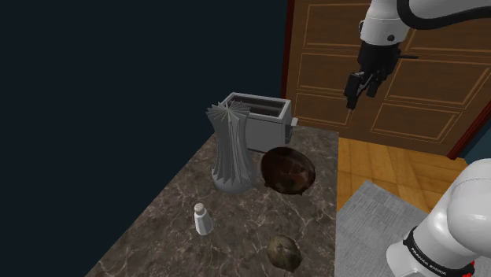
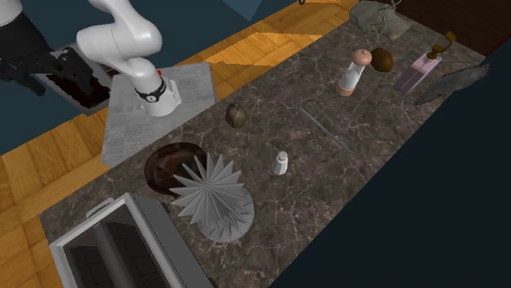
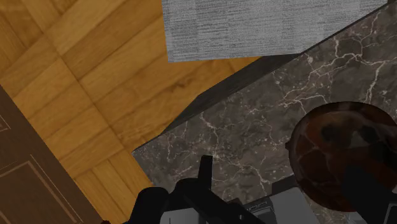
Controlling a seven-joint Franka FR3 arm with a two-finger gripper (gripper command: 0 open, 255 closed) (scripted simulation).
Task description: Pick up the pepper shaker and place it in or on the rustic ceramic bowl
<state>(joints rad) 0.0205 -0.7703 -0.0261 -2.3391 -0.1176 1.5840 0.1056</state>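
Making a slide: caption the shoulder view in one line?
Hand hangs high, far from the white shaker and dark brown bowl on the marbled counter.

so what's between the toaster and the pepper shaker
The grey fluted vase stands between the toaster and the pepper shaker, plain in the shoulder view.

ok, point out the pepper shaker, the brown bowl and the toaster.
pepper shaker (image 1: 204,223), shoulder view, on its white body.
brown bowl (image 1: 289,170), shoulder view, on its inner wall.
toaster (image 1: 271,130), shoulder view, on its side panel.
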